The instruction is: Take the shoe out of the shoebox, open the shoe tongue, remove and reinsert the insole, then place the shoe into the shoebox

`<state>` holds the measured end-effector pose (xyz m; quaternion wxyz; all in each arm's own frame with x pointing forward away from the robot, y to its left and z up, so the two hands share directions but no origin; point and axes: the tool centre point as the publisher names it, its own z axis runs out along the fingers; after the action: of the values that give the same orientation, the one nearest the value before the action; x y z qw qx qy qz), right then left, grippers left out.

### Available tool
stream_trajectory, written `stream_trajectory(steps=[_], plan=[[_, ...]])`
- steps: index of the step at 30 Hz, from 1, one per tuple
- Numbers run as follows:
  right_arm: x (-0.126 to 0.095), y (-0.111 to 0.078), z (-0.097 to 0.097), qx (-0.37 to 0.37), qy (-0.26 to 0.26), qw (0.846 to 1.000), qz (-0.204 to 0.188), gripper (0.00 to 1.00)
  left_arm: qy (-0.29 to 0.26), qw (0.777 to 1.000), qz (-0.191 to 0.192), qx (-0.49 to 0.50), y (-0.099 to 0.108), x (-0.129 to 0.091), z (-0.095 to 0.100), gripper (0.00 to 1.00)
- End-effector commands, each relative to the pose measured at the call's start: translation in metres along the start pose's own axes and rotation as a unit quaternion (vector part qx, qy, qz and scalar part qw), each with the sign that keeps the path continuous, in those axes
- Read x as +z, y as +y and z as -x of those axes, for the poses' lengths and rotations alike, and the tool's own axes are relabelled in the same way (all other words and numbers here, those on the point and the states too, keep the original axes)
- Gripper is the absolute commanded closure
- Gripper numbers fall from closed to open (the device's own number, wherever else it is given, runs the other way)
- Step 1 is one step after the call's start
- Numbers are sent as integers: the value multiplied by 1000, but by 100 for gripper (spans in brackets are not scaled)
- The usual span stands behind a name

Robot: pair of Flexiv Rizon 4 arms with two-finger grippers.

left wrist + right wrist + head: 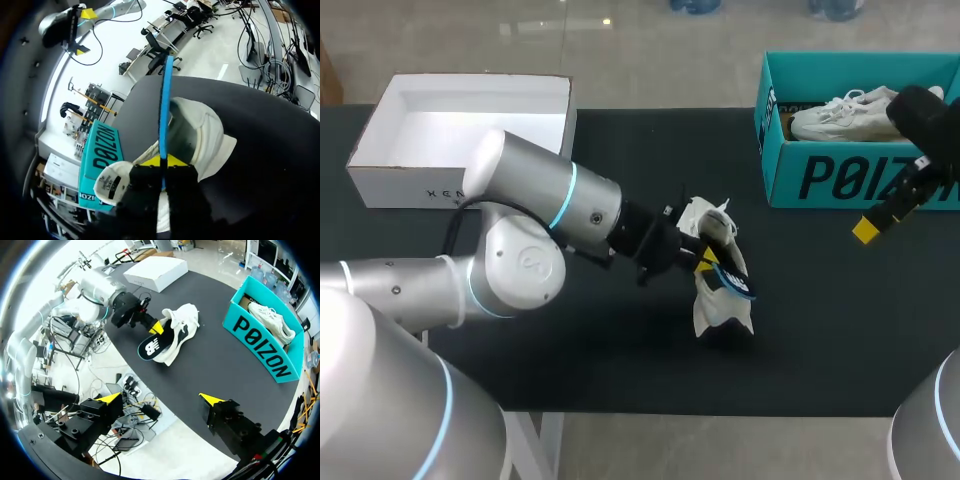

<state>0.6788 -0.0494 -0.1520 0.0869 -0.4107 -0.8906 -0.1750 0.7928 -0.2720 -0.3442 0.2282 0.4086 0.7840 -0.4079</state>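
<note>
meanwhile the left gripper [162, 162] pinches the thin, blue-edged insole [164, 100] by the white shoe [202, 127], right gripper [161, 398] spread wide.

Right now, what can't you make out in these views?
- Head view: the right arm hides one tip of the right pincer and one end of the boxed shoe; the edge cuts the shoebox.
- Left wrist view: the insole is edge-on, its face unseen; the left pincer hides the shoe's near end.
- Any view: whether the insole's end sits inside the shoe; too small.
</note>
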Motion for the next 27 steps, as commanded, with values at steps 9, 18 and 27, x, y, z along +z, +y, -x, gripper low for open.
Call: stream_trajectory(steps=[9,18,27], plan=[[0,1,1,1,0,1000,-2,0,-15,1000,-12,9,-20,-13,-1,88],[0,1,1,1,0,1000,-2,0,-2,1000,-25,11,-30,4,-3,92],[0,1,1,1,0,1000,-2,0,9,1000,-2,27,-19,8,4,100]])
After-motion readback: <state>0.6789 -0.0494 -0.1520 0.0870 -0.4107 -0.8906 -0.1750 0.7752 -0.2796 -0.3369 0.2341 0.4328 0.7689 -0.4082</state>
